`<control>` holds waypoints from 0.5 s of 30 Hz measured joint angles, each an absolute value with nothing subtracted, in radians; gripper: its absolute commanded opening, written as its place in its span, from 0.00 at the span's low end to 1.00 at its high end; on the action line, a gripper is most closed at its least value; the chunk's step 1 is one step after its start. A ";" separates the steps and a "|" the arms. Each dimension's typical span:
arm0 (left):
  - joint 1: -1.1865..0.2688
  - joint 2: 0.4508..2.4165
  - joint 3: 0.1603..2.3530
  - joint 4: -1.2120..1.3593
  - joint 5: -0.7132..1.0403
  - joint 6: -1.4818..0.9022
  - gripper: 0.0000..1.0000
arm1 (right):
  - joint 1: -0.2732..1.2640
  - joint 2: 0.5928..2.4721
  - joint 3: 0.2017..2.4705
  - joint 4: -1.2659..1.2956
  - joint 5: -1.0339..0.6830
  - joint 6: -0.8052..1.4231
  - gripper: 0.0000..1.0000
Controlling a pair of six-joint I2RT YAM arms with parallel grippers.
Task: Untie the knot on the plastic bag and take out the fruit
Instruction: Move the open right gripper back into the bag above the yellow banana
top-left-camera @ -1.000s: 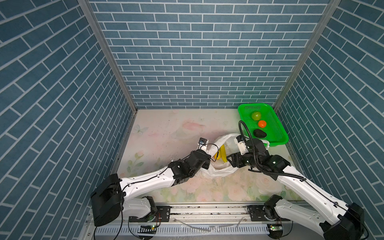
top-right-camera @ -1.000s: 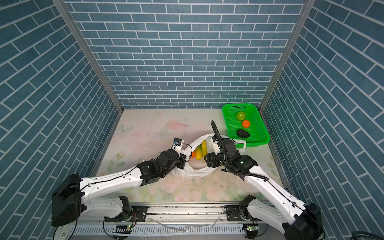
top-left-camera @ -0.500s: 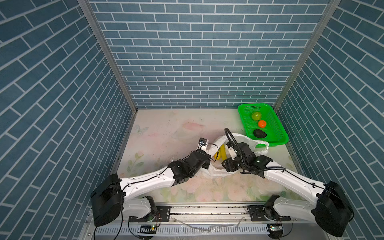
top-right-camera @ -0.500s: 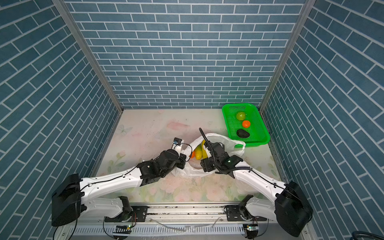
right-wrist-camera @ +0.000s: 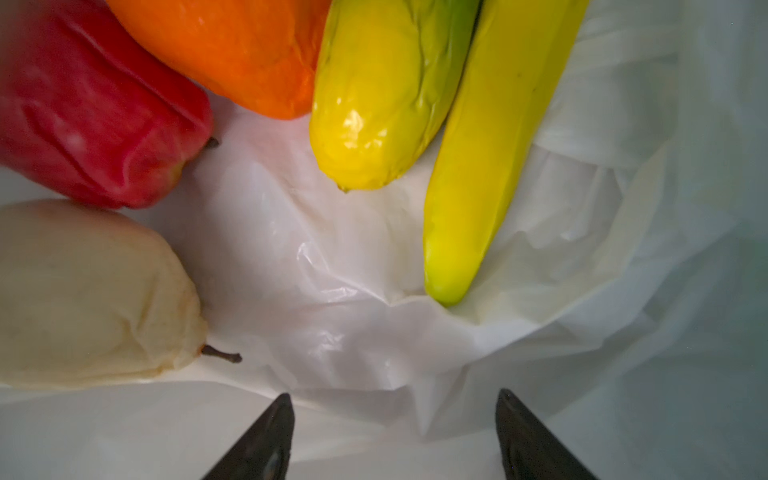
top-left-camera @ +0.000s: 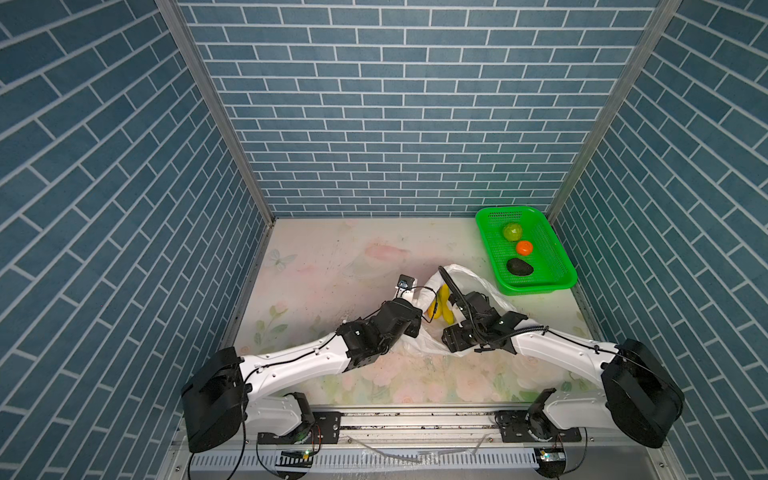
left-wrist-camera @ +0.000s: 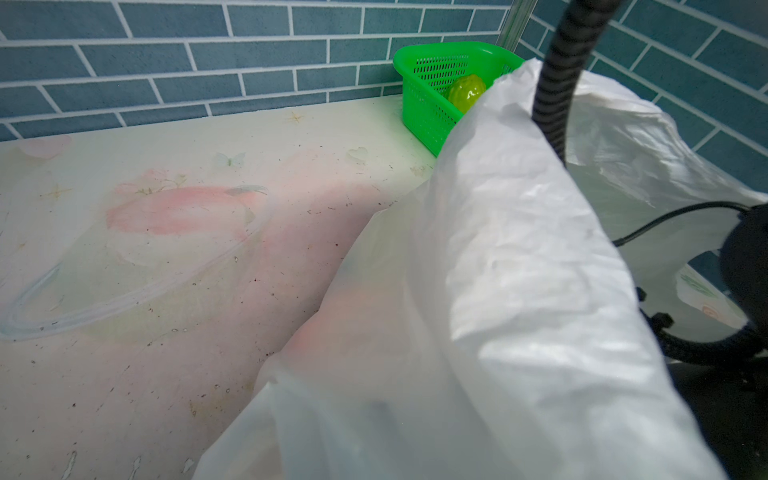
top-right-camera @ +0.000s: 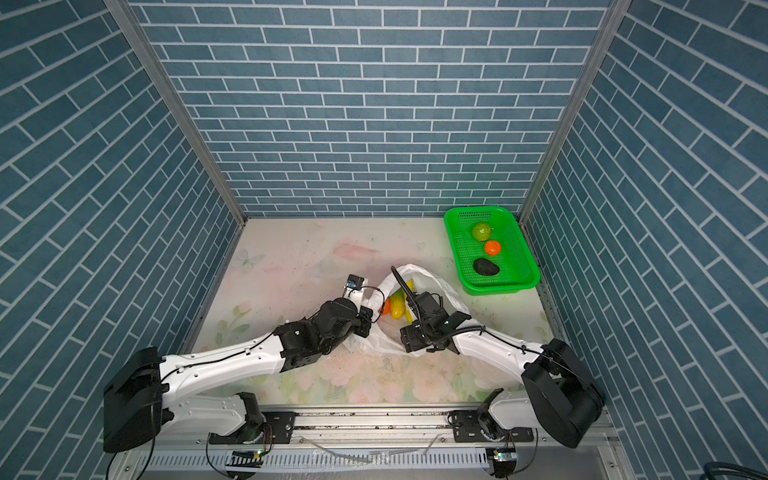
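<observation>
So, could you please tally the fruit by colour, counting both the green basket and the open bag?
Green: 1, apple in the basket
Orange: 2, basket orange, bag orange in the plastic bag
Dark: 1, avocado
Red: 1, red fruit
Yellow: 2, banana, yellow-green mango
Pale cream: 1, pale fruit
Total: 8
</observation>
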State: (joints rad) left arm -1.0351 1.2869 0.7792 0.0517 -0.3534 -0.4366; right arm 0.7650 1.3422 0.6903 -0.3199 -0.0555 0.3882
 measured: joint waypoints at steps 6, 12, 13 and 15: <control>-1.035 1.287 0.779 0.052 -0.346 -0.437 0.00 | 0.735 1.420 0.844 -0.323 -0.064 0.435 0.77; -1.037 1.287 0.779 0.056 -0.343 -0.437 0.00 | 0.707 1.479 0.869 -0.283 -0.049 0.525 0.75; -1.037 1.287 0.779 0.059 -0.342 -0.437 0.00 | 0.706 1.490 0.869 -0.270 -0.044 0.540 0.74; -1.038 1.287 0.779 0.063 -0.341 -0.437 0.00 | 0.706 1.507 0.869 -0.247 -0.033 0.567 0.73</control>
